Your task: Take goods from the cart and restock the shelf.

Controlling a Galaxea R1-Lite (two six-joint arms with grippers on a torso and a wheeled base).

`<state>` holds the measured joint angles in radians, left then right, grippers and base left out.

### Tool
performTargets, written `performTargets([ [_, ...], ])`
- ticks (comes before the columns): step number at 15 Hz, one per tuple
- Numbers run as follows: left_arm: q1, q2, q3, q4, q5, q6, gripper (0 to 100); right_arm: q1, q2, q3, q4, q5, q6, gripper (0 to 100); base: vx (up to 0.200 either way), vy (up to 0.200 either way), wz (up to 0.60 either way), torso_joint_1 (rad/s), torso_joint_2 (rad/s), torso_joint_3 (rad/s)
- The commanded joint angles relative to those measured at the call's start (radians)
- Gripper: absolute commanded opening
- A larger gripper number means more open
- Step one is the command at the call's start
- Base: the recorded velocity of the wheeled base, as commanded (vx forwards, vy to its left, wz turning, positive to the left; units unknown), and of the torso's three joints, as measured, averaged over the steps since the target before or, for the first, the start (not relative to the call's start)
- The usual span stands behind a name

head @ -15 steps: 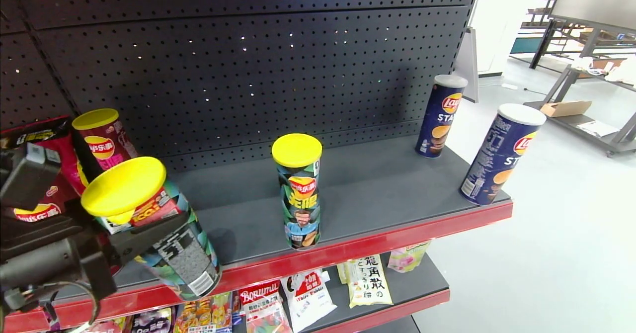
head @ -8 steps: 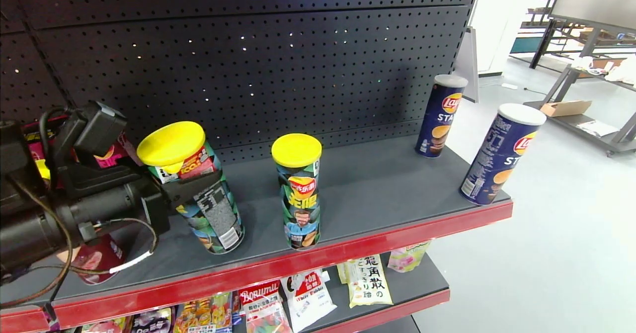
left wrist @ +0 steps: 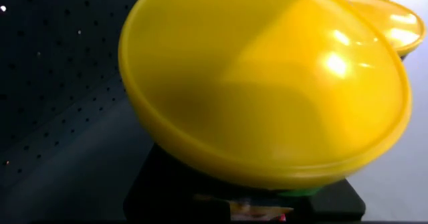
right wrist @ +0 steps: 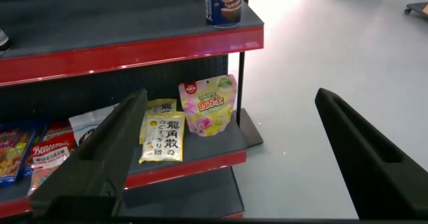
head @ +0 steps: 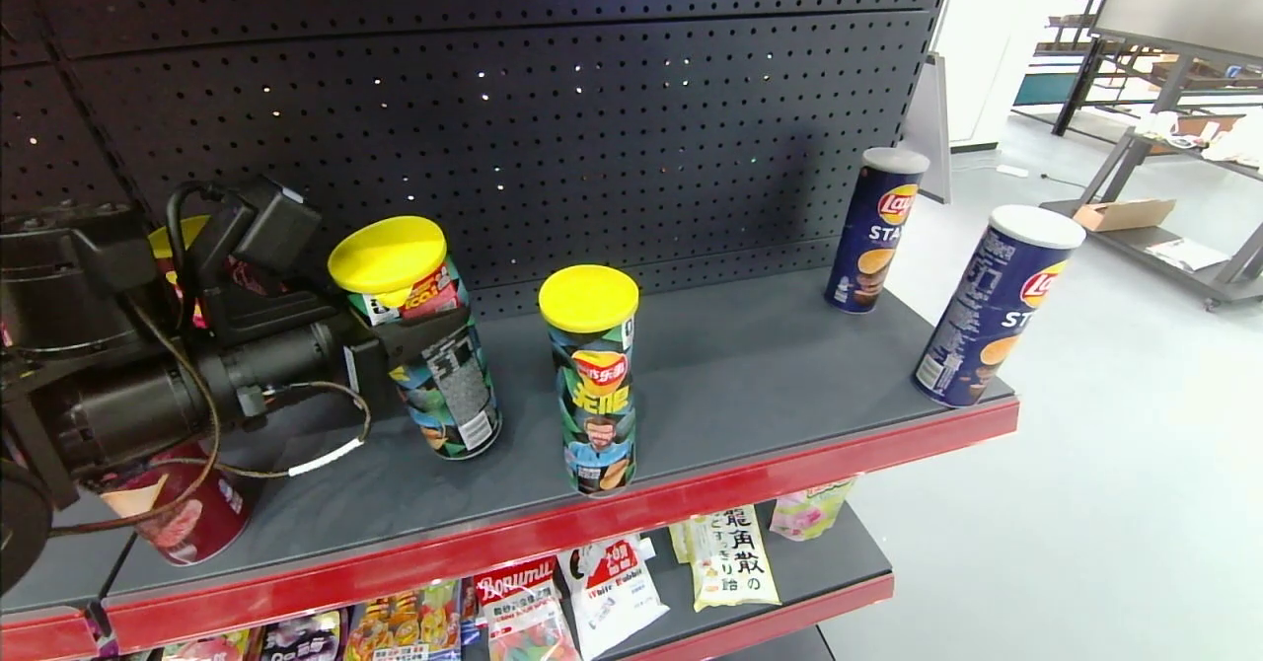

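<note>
– where is the yellow-lidded can [head: 449, 395] being held?
– it's leaning slightly over the top shelf [head: 750, 375], just left of a matching can [head: 595, 385]. the left gripper [head: 426, 333] fingers are clamping it below the lid.
– and the right gripper [right wrist: 234, 157]?
– its fingers are gaping wide, facing snack bags [right wrist: 208, 103] on a lower shelf [right wrist: 194, 165].

A patterned can [head: 434, 345] with a yellow lid [left wrist: 267, 83] and a green-and-black wrap is held nearly upright left of centre in the frame. Its base is still above the grey shelf [head: 750, 365], and the left tool [head: 419, 330] grips it just under the lid. Just to its right, nearer the red front edge, a matching can [head: 595, 385] stands free. At the right end stand two dark blue cans with pale lids, the back can [head: 873, 232] and the corner can [head: 992, 311]. A red can [head: 187, 523] sits at lower left.
</note>
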<state>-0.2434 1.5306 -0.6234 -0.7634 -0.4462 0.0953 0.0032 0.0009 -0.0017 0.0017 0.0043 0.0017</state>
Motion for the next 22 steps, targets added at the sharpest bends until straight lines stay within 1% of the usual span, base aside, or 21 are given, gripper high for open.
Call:
performTargets([
  [1, -0.008, 0.031, -0.002, -0.019, 0.009, 0.0, 0, 0.0, -0.001, 0.0, 0.0, 0.0, 0.0, 100, 0.0, 0.0, 0.0, 0.0, 0.0, 0.0],
  [3, -0.008, 0.059, -0.009, -0.045, 0.017, 0.0, 0, 0.0, -0.001, 0.0, 0.0, 0.0, 0.0, 100, 0.0, 0.0, 0.0, 0.0, 0.0, 0.0],
  [4, -0.008, 0.074, -0.022, -0.053, 0.032, 0.0, 0, 0.0, -0.001, 0.0, 0.0, 0.0, 0.0, 100, 0.0, 0.0, 0.0, 0.0, 0.0, 0.0],
  [6, -0.01, 0.108, -0.081, -0.047, 0.046, 0.0, 0, 0.0, -0.001, 0.0, 0.0, 0.0, 0.0, 100, 0.0, 0.0, 0.0, 0.0, 0.0, 0.0],
  [8, -0.008, 0.137, -0.111, -0.047, 0.053, 0.0, 0, 0.0, -0.001, 0.0, 0.0, 0.0, 0.0, 100, 0.0, 0.0, 0.0, 0.0, 0.0, 0.0],
  [9, -0.01, 0.163, -0.142, -0.047, 0.087, -0.003, 0, -0.002, -0.001, 0.0, 0.0, 0.0, 0.0, 100, 0.0, 0.0, 0.0, 0.0, 0.0, 0.0],
  [12, -0.034, 0.232, -0.222, -0.053, 0.127, -0.003, 0, 0.0, -0.001, 0.0, 0.0, 0.0, 0.0, 100, 0.0, 0.0, 0.0, 0.0, 0.0, 0.0],
  [13, -0.036, 0.243, -0.233, -0.053, 0.13, -0.005, 0, 0.0, -0.001, 0.0, 0.0, 0.0, 0.0, 100, 0.0, 0.0, 0.0, 0.0, 0.0, 0.0],
  [15, -0.047, 0.307, -0.311, -0.057, 0.147, -0.006, 0, 0.0, -0.001, 0.0, 0.0, 0.0, 0.0, 100, 0.0, 0.0, 0.0, 0.0, 0.0, 0.0],
  [16, -0.048, 0.324, -0.323, -0.063, 0.149, -0.006, 0, -0.002, -0.001, 0.0, 0.0, 0.0, 0.0, 100, 0.0, 0.0, 0.0, 0.0, 0.0, 0.0],
  [18, -0.068, 0.402, -0.371, -0.122, 0.162, -0.012, 0, 0.0, -0.001, 0.0, 0.0, 0.0, 0.0, 100, 0.0, 0.0, 0.0, 0.0, 0.0, 0.0],
  [19, -0.079, 0.413, -0.381, -0.126, 0.162, -0.02, 0, -0.002, -0.001, 0.0, 0.0, 0.0, 0.0, 100, 0.0, 0.0, 0.0, 0.0, 0.0, 0.0],
  [22, -0.089, 0.46, -0.432, -0.125, 0.162, -0.022, 0, 0.0, -0.001, 0.0, 0.0, 0.0, 0.0, 100, 0.0, 0.0, 0.0, 0.0, 0.0, 0.0],
])
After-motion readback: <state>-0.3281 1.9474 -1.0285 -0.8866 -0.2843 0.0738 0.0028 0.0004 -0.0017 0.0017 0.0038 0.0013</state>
